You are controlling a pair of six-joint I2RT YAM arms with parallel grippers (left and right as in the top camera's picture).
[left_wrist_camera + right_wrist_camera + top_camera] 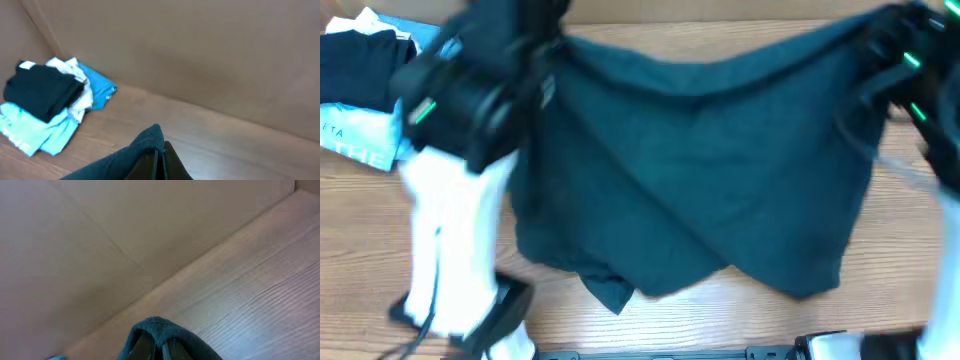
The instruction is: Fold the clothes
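Navy-teal clothes (pixel 700 170) between clamped left gripper (pixel 159 161) and right gripper (pixel 157 350)

Your overhead view is evenly, brightly lit, yet motion blur smears the black left arm (pixel 470 90) and black right arm (pixel 920 80) (the right edge worst). The limp navy-teal garment (pixel 700 170) looks soft. Your wrist views are dimmer, hazy; pale sheen streaks the wooden tabletop (pixel 270 280).

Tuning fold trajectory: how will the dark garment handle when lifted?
Likely floppy: the dark garment sags between the left gripper and right gripper, its lower edge hanging uneven. Probably light: two pinched corners seem to carry it.
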